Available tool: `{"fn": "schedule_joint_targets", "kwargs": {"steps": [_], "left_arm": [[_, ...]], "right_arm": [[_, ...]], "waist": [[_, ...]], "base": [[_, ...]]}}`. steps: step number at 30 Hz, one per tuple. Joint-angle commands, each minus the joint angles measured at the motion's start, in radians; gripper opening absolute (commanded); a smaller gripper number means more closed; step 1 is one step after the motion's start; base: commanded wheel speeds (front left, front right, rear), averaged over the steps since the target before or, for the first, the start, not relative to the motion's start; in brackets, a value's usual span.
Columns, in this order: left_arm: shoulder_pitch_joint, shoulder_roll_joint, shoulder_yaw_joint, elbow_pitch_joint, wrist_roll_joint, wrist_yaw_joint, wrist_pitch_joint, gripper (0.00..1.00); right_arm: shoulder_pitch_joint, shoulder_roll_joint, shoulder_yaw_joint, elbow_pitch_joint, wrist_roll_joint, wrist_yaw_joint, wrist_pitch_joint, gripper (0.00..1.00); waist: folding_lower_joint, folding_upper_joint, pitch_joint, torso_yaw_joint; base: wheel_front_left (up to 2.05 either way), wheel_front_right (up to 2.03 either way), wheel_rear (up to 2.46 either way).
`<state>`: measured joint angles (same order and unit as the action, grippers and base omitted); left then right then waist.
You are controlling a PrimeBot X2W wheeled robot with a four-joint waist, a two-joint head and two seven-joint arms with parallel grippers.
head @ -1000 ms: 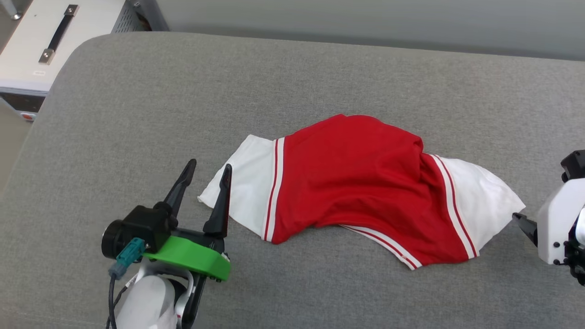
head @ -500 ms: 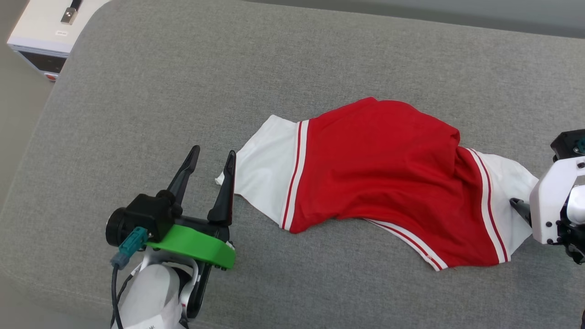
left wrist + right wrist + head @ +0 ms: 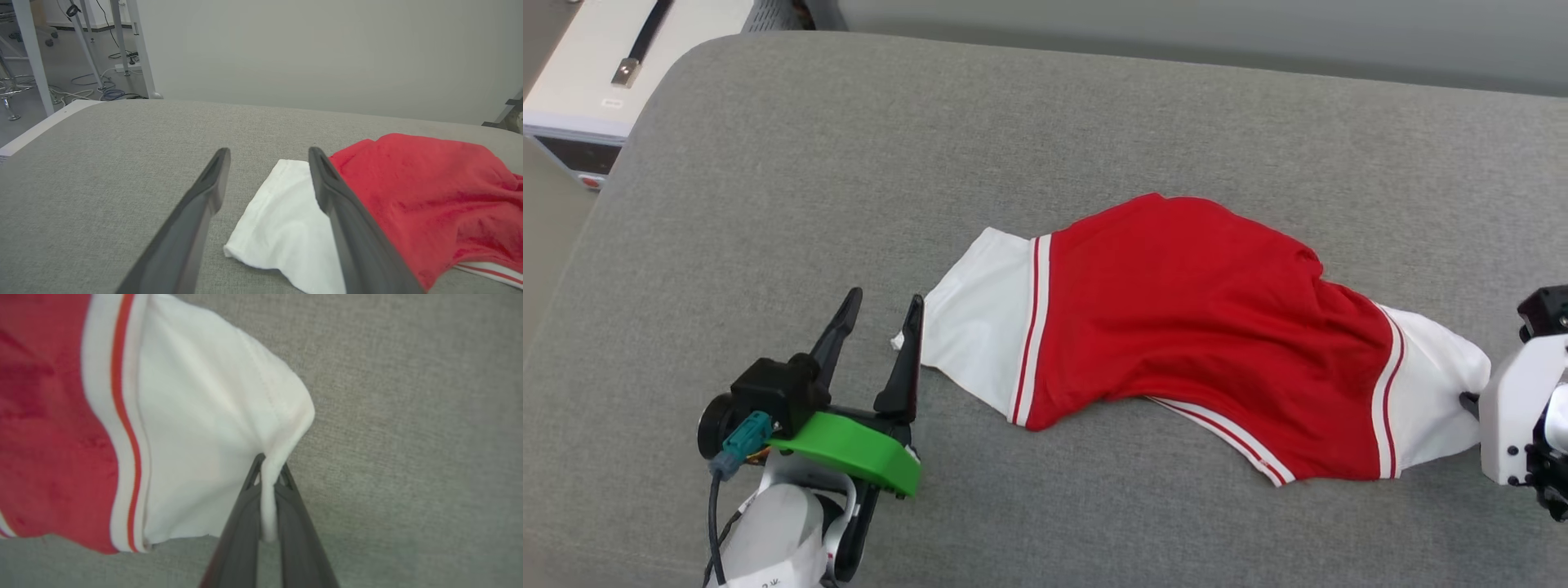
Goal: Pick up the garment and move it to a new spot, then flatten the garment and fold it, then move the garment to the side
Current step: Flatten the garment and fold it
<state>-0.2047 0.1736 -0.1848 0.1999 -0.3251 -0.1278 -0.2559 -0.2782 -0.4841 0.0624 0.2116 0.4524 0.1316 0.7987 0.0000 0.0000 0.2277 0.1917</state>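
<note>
garment (image 3: 1192, 302) sleeve hem between right tool (image 3: 269, 475) fingers, body half off-frame

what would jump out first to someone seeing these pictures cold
The red garment with white sleeves, lying rumpled across the middle of the grey cushion, catches the eye first. At its right end the right gripper is shut on a pinch of white sleeve. The left gripper stands open just beside the other sleeve's edge at the lower left of the head view.
</note>
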Motion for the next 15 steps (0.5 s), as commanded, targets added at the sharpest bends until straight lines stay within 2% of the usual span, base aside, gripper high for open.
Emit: {"fn": "schedule_joint_targets", "kwargs": {"steps": [1,4,7,11,15], "left_arm": [[0.003,0.017,-0.011,0.017,-0.013,-0.003,-0.005,1.00],[-0.024,0.060,-0.034,0.057,-0.033,-0.003,0.026,1.00],[-0.064,0.108,-0.065,0.086,-0.065,-0.003,0.113,1.00],[-0.128,0.179,-0.127,0.107,-0.134,-0.003,0.302,1.00],[-0.171,0.238,-0.192,0.118,-0.224,-0.003,0.556,1.00]], "right_arm": [[0.029,-0.008,-0.008,-0.013,0.006,-0.001,-0.008,0.00],[0.057,-0.017,-0.022,-0.046,0.013,-0.001,-0.019,0.00],[0.064,-0.020,-0.026,-0.070,0.012,-0.001,-0.029,0.00],[0.058,-0.008,-0.020,-0.091,0.009,-0.001,-0.037,0.00],[0.047,0.004,-0.010,-0.105,0.004,-0.001,-0.042,0.00]], "waist": [[0.0000,0.0000,-0.019,-0.029],[0.0000,0.0000,-0.012,-0.051],[0.0000,0.0000,0.003,-0.071],[0.0000,0.0000,0.026,-0.096],[0.0000,0.0000,0.044,-0.114]], "base": [[0.00,0.00,0.00],[0.00,0.00,0.00],[0.00,0.00,0.00],[0.00,0.00,0.00],[0.00,0.00,0.00]]}}
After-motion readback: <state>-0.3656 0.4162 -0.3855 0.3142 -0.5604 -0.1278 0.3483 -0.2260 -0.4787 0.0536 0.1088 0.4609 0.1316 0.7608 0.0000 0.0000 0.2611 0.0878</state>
